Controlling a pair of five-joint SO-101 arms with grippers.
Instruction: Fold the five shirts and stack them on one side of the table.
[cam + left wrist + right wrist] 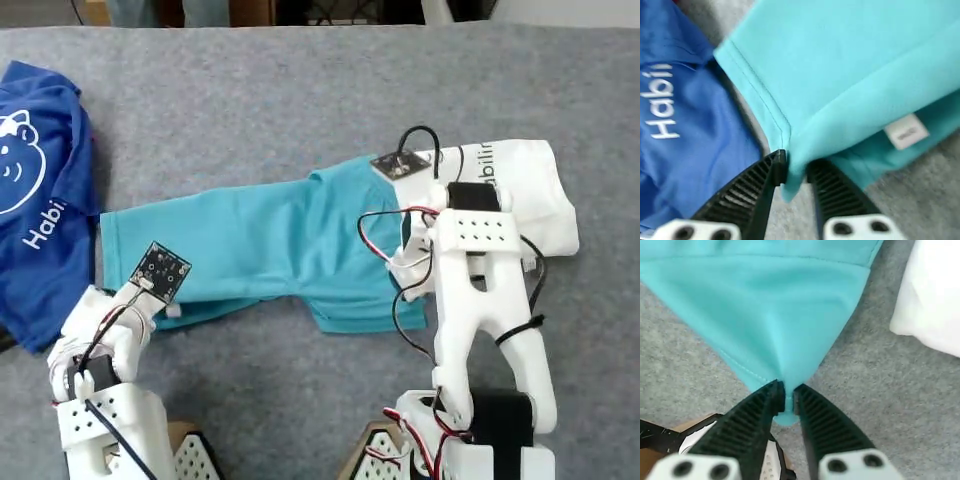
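Observation:
A teal shirt (pixel 270 240) lies spread across the middle of the grey table, between both arms. My left gripper (pixel 792 172) is starting to open around a hemmed corner of the teal shirt (pixel 850 75), at the shirt's near left end beside the blue shirt (pixel 685 145). My right gripper (pixel 788 397) is shut on a pointed fold of the teal shirt (pixel 775 315) at its right end, lifted a little off the table. A blue shirt (pixel 40 190) with white print lies at the far left. A white shirt (pixel 530 190) lies folded at the right, partly under the right arm.
The grey felt tabletop (pixel 250 90) is bare along the far side and in front of the teal shirt. A white label (pixel 905 132) shows on the teal shirt's lower layer. The white shirt (pixel 935 295) lies close beside my right gripper.

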